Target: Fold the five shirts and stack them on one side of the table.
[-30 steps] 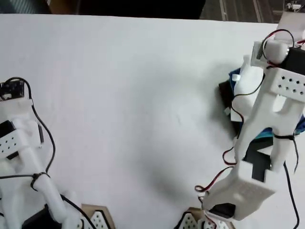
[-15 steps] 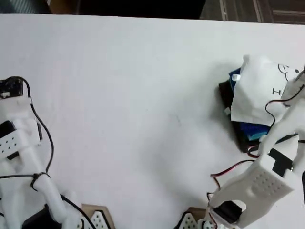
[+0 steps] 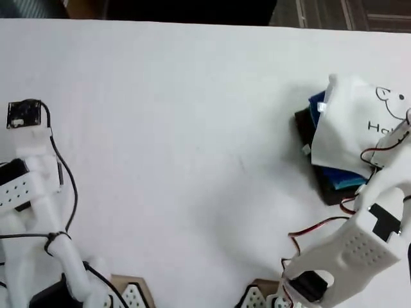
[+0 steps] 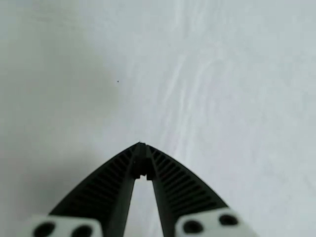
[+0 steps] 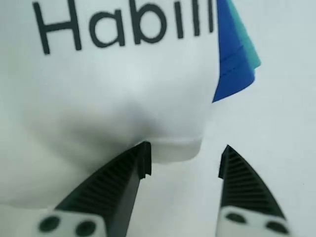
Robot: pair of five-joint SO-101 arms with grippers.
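Shirts: the folded pile lay at the right side of the counter (image 3: 180, 128), with the white shirt (image 3: 350, 131) on top and the blue shirt (image 3: 334, 174) and black shirt (image 3: 304, 125) under it.
Right tool (image 5: 183, 158): partly open, holding nothing, close by the white shirt's edge.
Left tool (image 4: 142, 148): pinched tight, empty, over the counter, well apart from the pile.

A white counter (image 3: 180, 128) covered nearly the whole high view, its surface faintly creased and softly shadowed. Beyond its far edge ran a dark strip (image 3: 192, 9), and to the right of that, grey floor (image 3: 334, 13) with pale lines. At the near edge sat two brown wooden boards (image 3: 119, 280) (image 3: 262, 283), well apart
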